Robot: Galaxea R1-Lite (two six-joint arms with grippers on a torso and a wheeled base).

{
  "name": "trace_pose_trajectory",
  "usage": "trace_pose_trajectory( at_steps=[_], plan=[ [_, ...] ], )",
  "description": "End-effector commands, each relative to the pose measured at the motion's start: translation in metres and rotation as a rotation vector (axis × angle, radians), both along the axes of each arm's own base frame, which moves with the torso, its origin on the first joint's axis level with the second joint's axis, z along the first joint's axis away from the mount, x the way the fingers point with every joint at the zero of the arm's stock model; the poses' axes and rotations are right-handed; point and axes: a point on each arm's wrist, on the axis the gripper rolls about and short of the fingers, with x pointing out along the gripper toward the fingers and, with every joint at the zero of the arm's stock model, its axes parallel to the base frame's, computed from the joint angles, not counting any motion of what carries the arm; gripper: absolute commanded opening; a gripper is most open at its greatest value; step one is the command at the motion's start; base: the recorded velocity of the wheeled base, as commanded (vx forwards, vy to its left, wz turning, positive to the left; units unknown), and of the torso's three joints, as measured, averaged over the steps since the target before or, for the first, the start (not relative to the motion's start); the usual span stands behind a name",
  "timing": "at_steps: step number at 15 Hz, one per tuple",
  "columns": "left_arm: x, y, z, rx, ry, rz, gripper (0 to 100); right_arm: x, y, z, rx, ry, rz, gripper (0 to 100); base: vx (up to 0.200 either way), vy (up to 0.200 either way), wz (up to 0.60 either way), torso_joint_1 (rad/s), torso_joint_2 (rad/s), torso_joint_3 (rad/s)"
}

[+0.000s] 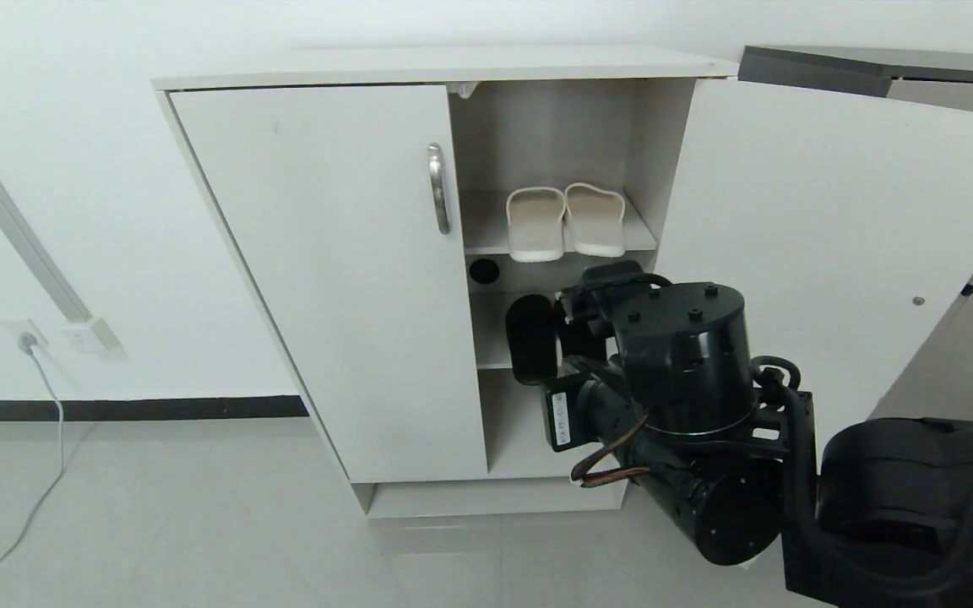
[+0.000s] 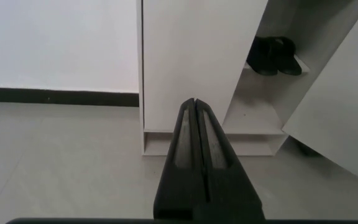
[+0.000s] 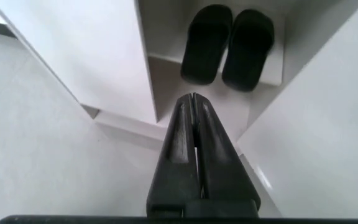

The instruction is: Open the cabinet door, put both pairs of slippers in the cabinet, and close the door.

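Right gripper point(image 3: 193, 99) clamped empty just outside the cabinet point(image 1: 453, 63), left gripper point(image 2: 195, 102) likewise shut farther back, since both pairs are in, black slippers point(image 3: 205, 45) mid-shelf, white slippers point(image 1: 537, 221) above, leaving only the open door point(image 1: 824, 236) to swing.

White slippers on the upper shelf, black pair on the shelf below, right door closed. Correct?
No: the right door stands wide open, as the head view shows. The white slippers are on the upper shelf, the black pair on the shelf below.
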Motion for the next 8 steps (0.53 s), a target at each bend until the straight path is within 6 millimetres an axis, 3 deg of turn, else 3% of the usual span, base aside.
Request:
trace_pose_trajectory(
  at_steps=[1,8],
  plan=[
    [0.0,0.0,0.0,0.0,0.0,0.0,0,0.0002,0.0004,-0.0009,-0.002,0.001,0.0,0,0.0,0.0,0.0,0.0,0.0,0.0],
    [0.0,0.0,0.0,0.0,0.0,0.0,0,0.0001,0.0002,-0.003,-0.011,0.006,0.0,0,0.0,0.0,0.0,0.0,0.0,0.0]
  ],
)
